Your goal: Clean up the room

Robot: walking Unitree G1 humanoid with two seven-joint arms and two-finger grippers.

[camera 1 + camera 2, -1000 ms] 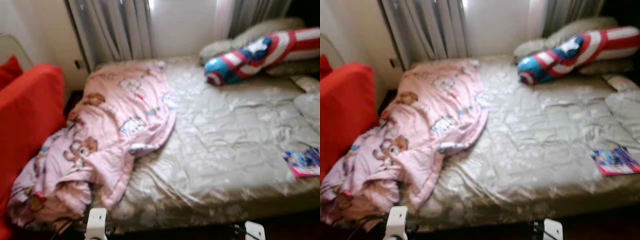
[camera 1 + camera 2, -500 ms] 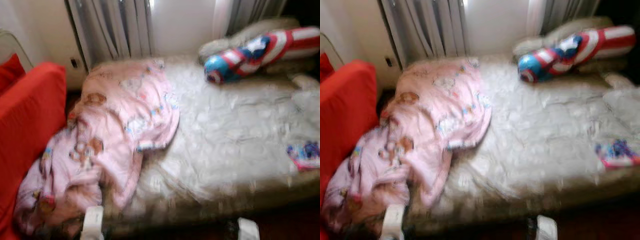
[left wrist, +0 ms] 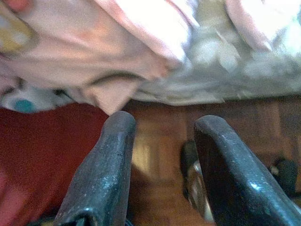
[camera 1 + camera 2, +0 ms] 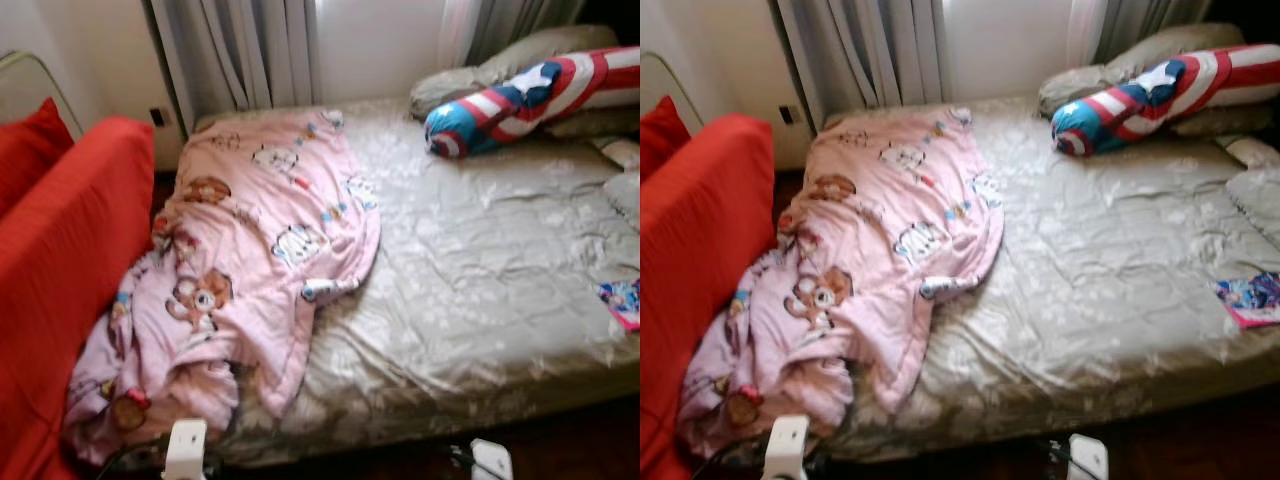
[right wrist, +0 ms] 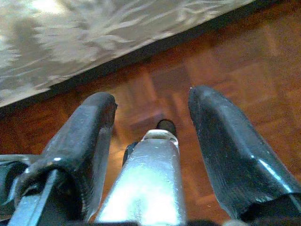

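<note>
A crumpled pink blanket [image 4: 255, 250] with cartoon bears lies over the left half of the bed [image 4: 480, 290] and hangs off its near left corner. A blue, red and white striped bolster pillow [image 4: 520, 95] lies at the bed's far right, against beige pillows [image 4: 500, 65]. A small colourful book [image 4: 622, 300] rests at the bed's right edge. My left gripper [image 3: 162, 127] hangs open above the wooden floor below the blanket's drooping edge. My right gripper [image 5: 153, 110] hangs open over the floor beside the bed's edge.
A red sofa [image 4: 60, 270] with a red cushion [image 4: 30, 150] stands close on the left of the bed. Grey curtains [image 4: 240, 50] and a bright window are behind the bed. Dark wooden floor [image 5: 225, 66] runs along the bed's near side.
The whole view has shifted, so the camera has moved to the left; the sofa takes up more of the picture and the book sits nearer the right edge. Nothing on the bed has moved.
</note>
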